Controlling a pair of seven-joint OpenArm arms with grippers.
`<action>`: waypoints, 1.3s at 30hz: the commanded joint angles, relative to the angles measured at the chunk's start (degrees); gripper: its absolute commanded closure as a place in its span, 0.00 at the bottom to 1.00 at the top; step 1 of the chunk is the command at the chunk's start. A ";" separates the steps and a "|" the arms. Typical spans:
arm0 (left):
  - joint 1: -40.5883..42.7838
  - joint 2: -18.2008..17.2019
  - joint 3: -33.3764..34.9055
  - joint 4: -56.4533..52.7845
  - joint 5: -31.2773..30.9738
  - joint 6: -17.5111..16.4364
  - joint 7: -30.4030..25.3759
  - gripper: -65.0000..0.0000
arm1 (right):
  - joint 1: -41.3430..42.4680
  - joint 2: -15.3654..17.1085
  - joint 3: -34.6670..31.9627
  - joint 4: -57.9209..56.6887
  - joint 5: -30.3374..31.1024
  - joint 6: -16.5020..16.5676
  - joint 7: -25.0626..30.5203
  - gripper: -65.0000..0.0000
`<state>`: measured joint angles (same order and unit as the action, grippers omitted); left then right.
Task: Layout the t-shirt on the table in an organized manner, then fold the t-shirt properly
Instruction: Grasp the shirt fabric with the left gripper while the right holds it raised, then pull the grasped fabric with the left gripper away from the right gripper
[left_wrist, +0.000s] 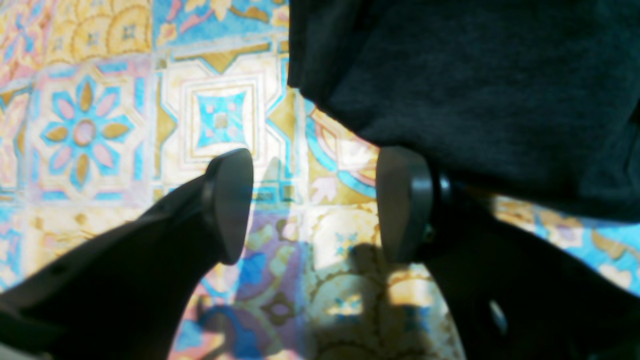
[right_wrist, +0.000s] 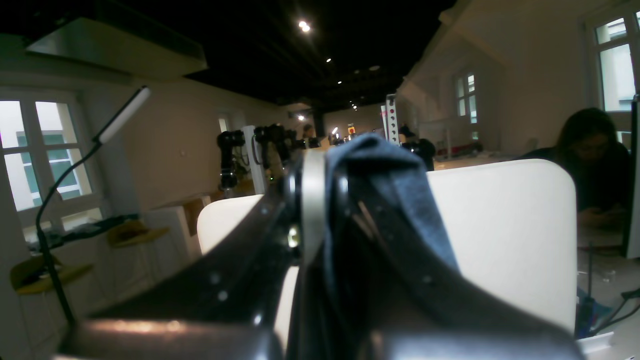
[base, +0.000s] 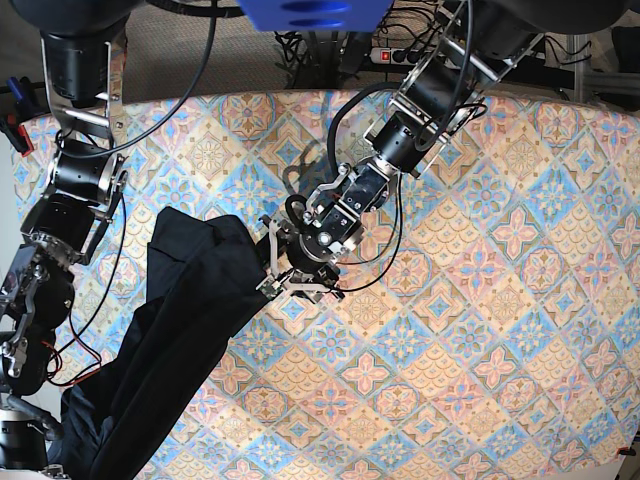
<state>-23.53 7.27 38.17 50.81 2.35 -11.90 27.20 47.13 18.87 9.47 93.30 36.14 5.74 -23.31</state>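
Observation:
The black t-shirt (base: 170, 340) lies in a crumpled band from the bottom left corner of the base view up to the middle of the patterned table (base: 450, 350). My left gripper (base: 281, 268) hovers at the shirt's upper right edge. In the left wrist view this left gripper (left_wrist: 317, 200) is open over bare table (left_wrist: 220, 115), and its right finger (left_wrist: 405, 200) sits just below the t-shirt's hem (left_wrist: 475, 90). My right gripper (right_wrist: 325, 165) points out at the room, shut on a fold of the t-shirt (right_wrist: 390, 185).
The right arm (base: 70, 190) runs down the base view's left edge. Cables and a power strip (base: 400, 55) lie beyond the table's far edge. In the right wrist view a white panel (right_wrist: 505, 230), a seated person (right_wrist: 595, 155) and a desk lamp (right_wrist: 120, 115) stand beyond the gripper.

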 joint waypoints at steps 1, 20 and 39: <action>2.65 1.73 1.61 -1.97 -4.24 -7.04 6.43 0.38 | 2.23 0.51 0.33 0.81 0.39 0.28 2.26 1.00; 0.63 1.73 -5.78 -1.97 -35.54 -4.32 1.50 0.38 | 2.23 0.51 0.33 1.08 0.39 0.28 2.26 1.00; 0.10 -0.72 -6.04 -1.88 -35.80 -3.97 1.59 0.93 | 2.14 0.51 0.33 1.17 0.39 0.28 2.26 1.00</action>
<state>-22.26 6.68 32.32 48.36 -34.11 -16.60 28.34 47.09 18.85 9.52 93.38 36.14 5.74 -23.11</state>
